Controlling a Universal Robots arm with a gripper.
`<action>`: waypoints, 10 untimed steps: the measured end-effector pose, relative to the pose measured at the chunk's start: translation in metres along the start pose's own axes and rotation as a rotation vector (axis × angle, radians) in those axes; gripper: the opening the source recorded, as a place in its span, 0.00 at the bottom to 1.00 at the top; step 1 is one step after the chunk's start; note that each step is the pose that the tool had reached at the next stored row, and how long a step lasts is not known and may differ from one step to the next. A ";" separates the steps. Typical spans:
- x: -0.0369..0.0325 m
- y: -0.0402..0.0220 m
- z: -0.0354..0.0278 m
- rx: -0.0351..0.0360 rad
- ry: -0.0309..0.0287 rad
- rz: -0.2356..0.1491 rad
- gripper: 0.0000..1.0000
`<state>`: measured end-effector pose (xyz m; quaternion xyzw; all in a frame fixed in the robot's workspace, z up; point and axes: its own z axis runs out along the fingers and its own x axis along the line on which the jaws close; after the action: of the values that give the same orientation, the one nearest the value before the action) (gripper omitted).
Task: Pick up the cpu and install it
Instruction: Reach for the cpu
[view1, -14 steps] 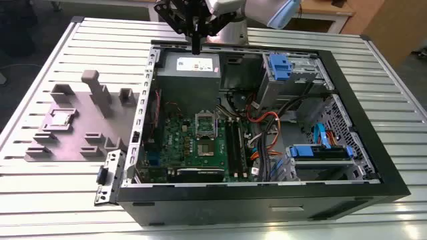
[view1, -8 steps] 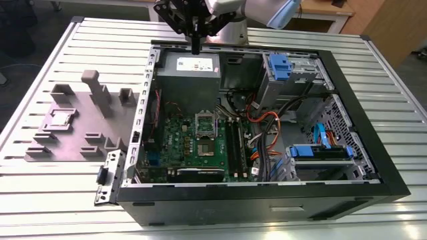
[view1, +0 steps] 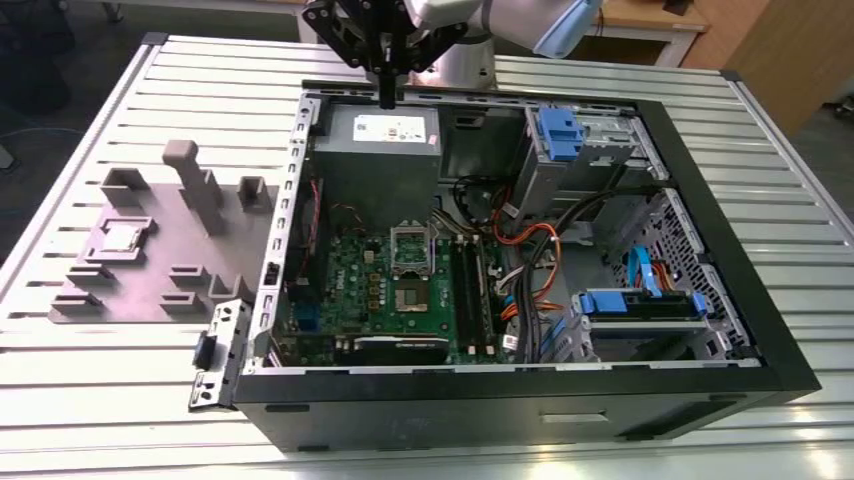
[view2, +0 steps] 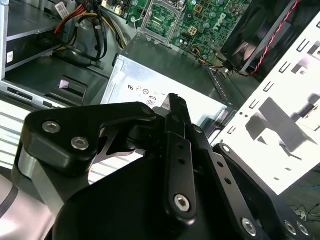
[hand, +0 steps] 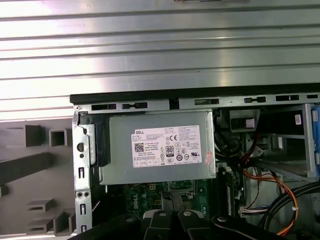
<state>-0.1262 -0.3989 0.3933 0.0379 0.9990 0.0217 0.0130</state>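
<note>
Ribbed desk (view1: 774, 150) is seen below; the fingers (view1: 387, 90), closed and empty, are held over the power supply (view1: 380, 155); the cpu (view1: 123, 237) is found at their eight o'clock.

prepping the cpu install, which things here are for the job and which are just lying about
For the job: small flat silver-grey square cpu in the grey plastic tray; green circuit board; black gripper.
Lying about: grey metal power supply box; blue plastic drive brackets; orange cables.
</note>
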 end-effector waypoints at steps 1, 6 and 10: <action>0.0001 0.0000 0.0000 0.0000 0.0000 0.000 0.11; 0.0016 -0.0001 0.0000 -0.0001 0.0000 0.000 0.11; 0.0032 -0.0002 -0.0001 -0.0001 0.0000 0.000 0.11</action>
<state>-0.1294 -0.3989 0.3933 0.0379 0.9990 0.0217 0.0131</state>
